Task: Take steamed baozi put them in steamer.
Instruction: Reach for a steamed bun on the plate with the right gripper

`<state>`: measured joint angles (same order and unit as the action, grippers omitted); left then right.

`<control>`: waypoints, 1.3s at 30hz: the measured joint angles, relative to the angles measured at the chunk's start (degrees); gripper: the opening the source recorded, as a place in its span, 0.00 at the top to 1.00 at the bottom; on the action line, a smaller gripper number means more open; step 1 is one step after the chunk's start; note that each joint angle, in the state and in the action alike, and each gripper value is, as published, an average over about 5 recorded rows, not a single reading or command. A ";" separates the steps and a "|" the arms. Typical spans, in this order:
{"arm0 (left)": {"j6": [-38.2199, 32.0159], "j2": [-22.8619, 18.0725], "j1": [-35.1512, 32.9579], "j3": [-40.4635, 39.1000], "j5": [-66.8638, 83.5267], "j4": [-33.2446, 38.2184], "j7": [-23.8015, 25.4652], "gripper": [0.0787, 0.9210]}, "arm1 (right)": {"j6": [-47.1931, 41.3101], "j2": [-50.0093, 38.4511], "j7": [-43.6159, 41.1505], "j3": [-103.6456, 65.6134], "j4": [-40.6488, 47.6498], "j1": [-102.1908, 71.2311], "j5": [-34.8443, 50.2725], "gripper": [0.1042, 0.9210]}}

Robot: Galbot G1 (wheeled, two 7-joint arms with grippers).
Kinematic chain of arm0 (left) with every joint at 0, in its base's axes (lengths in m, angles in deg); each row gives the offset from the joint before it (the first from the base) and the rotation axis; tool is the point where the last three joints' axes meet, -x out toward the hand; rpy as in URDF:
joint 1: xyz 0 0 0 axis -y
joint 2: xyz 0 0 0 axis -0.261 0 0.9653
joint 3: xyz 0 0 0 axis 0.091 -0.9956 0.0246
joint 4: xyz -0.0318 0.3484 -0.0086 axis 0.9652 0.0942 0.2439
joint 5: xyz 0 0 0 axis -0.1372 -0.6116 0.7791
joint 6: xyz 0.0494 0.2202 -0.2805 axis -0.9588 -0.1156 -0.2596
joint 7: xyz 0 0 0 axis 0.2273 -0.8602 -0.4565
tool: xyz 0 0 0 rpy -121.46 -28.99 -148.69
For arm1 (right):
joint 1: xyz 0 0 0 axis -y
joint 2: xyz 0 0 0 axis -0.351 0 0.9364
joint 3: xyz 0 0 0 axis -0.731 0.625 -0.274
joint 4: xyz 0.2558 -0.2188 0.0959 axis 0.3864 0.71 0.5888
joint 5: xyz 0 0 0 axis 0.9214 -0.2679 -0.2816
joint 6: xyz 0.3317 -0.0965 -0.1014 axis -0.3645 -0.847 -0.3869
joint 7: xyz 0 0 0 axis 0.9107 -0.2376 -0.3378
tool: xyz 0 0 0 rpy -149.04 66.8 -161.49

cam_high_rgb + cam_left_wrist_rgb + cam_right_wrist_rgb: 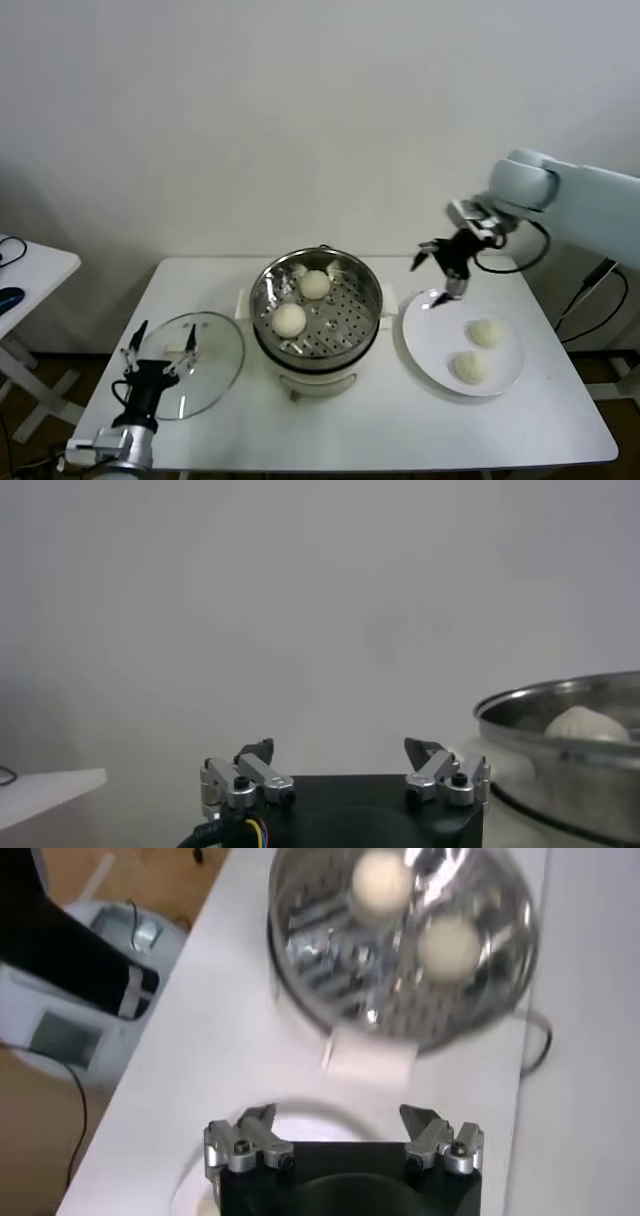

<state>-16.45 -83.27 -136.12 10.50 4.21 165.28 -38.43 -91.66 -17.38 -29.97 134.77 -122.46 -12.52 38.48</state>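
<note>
Halfway done: two cream-white dough buns (301, 302) inside shiny steel steamer pot (368, 300), two more buns (479, 350) on flat white plate (428, 340), right gripper (441, 268) spread empty above plate edge, left gripper (160, 346) spread, parked by round glass lid (205, 350)

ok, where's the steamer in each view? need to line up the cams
Head view: steamer at table centre, between the glass lid and the plate.
Left wrist view: only its rim, at the right edge.
Right wrist view: steamer across the top.
Shared landmark: the baozi inside it.
</note>
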 measured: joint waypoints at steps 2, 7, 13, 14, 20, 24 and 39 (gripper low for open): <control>-0.29 -0.16 -0.05 -0.27 -0.06 0.20 0.21 0.12 | 0.51 -2.04 -0.17 -1.30 0.18 -2.60 -2.71 0.12; -1.06 -0.61 -0.57 -0.79 -0.44 0.64 0.90 0.12 | 1.36 -5.36 -0.19 -4.57 1.14 -8.65 -8.36 0.12; -1.56 -0.99 -1.18 -1.05 -0.77 1.02 1.32 0.12 | 1.67 -6.62 0.96 -9.15 3.00 -16.18 -13.43 0.12; -1.59 -1.01 -1.21 -1.06 -0.83 1.00 1.35 0.12 | 1.64 -6.60 1.25 -9.81 3.30 -17.33 -14.06 0.12; -1.80 -1.03 -1.28 -0.95 -1.04 0.53 1.42 0.12 | 1.41 -5.50 2.95 -12.89 5.00 -23.13 -17.12 0.12; -1.92 -1.03 -1.29 -0.84 -1.02 0.21 1.42 0.12 | 1.29 -3.92 3.99 -14.14 6.29 -26.10 -18.47 0.12; -2.17 -1.06 -1.72 0.02 -0.28 -0.57 1.53 0.12 | 1.52 1.11 5.06 -16.30 10.39 -31.68 -22.09 0.12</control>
<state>-18.62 -84.33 -137.83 10.52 3.93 164.71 -36.89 -90.14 -16.28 -24.92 118.47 -112.07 -44.20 16.39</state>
